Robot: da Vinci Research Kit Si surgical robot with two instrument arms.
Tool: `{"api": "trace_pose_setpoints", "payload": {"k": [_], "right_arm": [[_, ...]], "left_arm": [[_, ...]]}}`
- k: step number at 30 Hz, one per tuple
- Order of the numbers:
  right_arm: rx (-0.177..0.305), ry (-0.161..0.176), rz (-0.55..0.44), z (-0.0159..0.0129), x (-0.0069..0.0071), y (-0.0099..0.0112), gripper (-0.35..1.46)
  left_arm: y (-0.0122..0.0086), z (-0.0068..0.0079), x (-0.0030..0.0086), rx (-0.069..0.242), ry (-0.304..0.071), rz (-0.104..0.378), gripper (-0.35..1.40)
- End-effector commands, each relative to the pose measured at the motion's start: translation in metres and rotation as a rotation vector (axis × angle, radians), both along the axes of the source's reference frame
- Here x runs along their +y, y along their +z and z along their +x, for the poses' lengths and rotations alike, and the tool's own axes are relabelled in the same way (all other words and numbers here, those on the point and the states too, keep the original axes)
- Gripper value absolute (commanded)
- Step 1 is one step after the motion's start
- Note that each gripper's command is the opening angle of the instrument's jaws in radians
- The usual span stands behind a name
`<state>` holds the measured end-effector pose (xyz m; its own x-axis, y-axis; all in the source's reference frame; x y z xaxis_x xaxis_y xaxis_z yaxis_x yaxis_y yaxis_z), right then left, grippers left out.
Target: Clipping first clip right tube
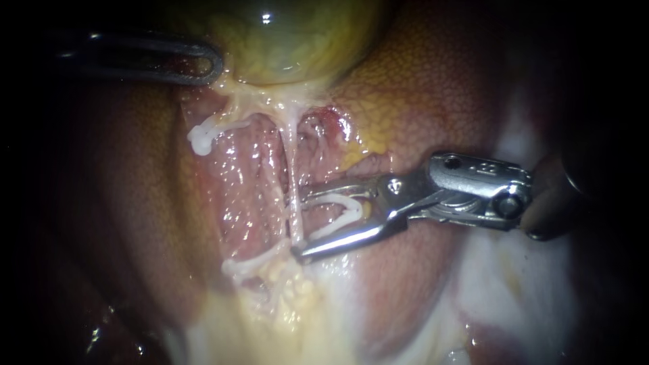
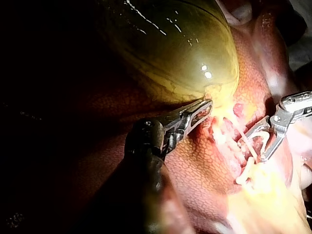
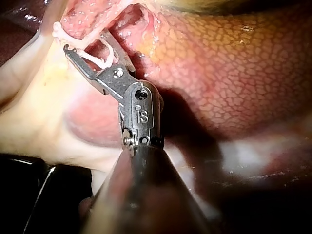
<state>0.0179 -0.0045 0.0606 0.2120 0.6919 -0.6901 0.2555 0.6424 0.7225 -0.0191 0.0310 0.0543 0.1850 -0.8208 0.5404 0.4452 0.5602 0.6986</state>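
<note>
At the upper left of the endoscope view the left instrument (image 1: 211,67) reached in from the left edge. Its jaws were pressed together on the yellowish fringe at the lower edge of the gallbladder (image 1: 284,34), a green-yellow dome that filled the top centre. Below it, in the middle of the frame, lay a pink, wet bed of tissue (image 1: 243,176). The right tube (image 1: 293,169) ran down through this as a thin pale strand. The strand crossed the gap right at the tips of the right instrument (image 1: 300,223), whose shaft came in from the right edge. Its jaws stood wide apart, holding a white clip (image 1: 348,211) open in a V between them, and the clip was not closed on the tube. Mottled reddish liver (image 1: 433,101) lay at the upper right, above that instrument.
</note>
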Motion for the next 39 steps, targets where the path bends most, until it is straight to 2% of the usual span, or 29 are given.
{"api": "trace_pose_setpoints", "payload": {"k": [1, 9, 17, 30, 39], "right_arm": [[0.009, -0.004, 0.002, 0.0000, 0.0000, 0.0000, 0.42], [0.040, -0.029, 0.005, 0.0003, -0.0004, -0.0005, 0.40], [0.071, -0.033, 0.014, 0.0006, -0.0008, -0.0014, 0.40], [0.103, -0.075, 0.016, 0.0014, -0.0024, -0.0034, 0.38], [0.111, -0.079, 0.019, 0.0020, -0.0030, -0.0044, 0.36]], "left_arm": [[0.0000, 0.0000, 0.0000, 0.000, 0.000, 0.000, -0.35], [0.0000, 0.0000, 0.0000, 0.000, 0.000, 0.000, -0.35], [0.0000, 0.0000, 0.0000, 0.000, 0.000, 0.000, -0.35], [0.0000, 0.0000, 0.0000, 0.000, 0.000, 0.000, -0.35], [0.0000, 0.0000, 0.0000, 0.000, 0.000, 0.000, -0.35]]}}
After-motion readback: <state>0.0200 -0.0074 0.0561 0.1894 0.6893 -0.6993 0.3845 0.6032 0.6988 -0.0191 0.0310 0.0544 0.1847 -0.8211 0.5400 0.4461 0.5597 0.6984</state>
